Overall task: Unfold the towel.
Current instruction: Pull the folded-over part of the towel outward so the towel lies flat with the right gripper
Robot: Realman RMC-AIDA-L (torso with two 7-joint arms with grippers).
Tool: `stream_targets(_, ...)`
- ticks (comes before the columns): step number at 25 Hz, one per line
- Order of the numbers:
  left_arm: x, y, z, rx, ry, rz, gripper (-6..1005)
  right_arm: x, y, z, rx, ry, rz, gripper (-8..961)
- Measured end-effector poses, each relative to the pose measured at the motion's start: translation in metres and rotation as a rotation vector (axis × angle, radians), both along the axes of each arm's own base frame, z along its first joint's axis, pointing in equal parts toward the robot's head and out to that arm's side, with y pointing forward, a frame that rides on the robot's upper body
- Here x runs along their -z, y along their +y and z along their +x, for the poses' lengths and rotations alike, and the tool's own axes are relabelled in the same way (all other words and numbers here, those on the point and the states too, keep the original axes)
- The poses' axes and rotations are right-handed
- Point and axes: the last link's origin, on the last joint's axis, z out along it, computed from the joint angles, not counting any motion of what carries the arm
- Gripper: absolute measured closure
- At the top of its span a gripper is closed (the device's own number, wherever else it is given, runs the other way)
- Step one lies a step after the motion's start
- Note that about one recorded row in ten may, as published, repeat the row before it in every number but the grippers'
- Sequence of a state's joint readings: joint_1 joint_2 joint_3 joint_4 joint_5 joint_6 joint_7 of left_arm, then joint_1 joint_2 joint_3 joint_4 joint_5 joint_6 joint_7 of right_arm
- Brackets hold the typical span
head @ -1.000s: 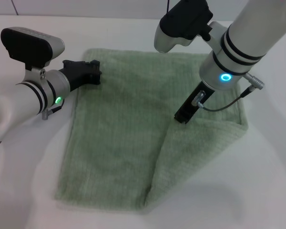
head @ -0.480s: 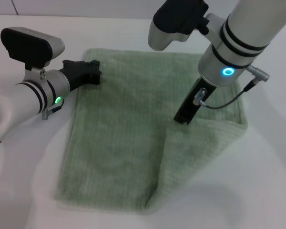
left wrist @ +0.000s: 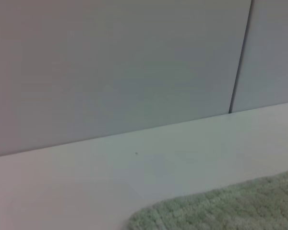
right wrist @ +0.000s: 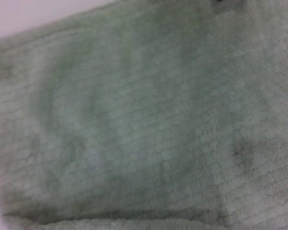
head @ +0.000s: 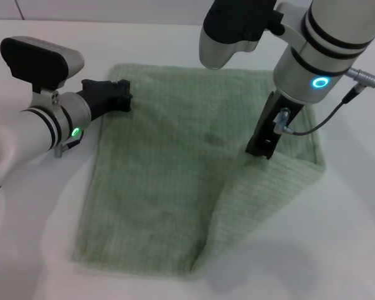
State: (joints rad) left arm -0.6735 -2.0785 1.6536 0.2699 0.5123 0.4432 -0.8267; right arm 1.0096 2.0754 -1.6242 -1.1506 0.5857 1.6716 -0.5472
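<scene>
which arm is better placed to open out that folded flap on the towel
Right, most likely. The right claw holds up the edge of the folded flap. The left claw rests at the far left corner, away from the fold.

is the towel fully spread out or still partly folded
Partly folded. The towel lies mostly flat, but its near-right corner flap is doubled over on top, beneath the right gripper.

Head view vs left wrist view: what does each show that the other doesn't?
Only the head view shows both arms: the left gripper at the far left corner of the pale sage-green ribbed terry towel, the right gripper holding up its folded-over right flap. The left wrist view gives a closer look at the grey wall panels with a vertical seam. Both show the white tabletop and the towel's far left corner.
</scene>
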Motion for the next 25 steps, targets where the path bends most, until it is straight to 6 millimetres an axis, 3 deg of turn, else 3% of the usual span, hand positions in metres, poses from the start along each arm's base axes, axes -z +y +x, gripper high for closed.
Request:
stream_targets(11, 0.0, -0.001, -0.002, -0.004, 0.0, 0.0, 996, 0.004, -0.031, -0.015, -0.08, -0.028, -0.177, 931)
stream_targets(25, -0.001, -0.001, -0.002, -0.003, 0.001, 0.001, 997, 0.011, -0.046, -0.013, -0.054, -0.13, -0.254, 929)
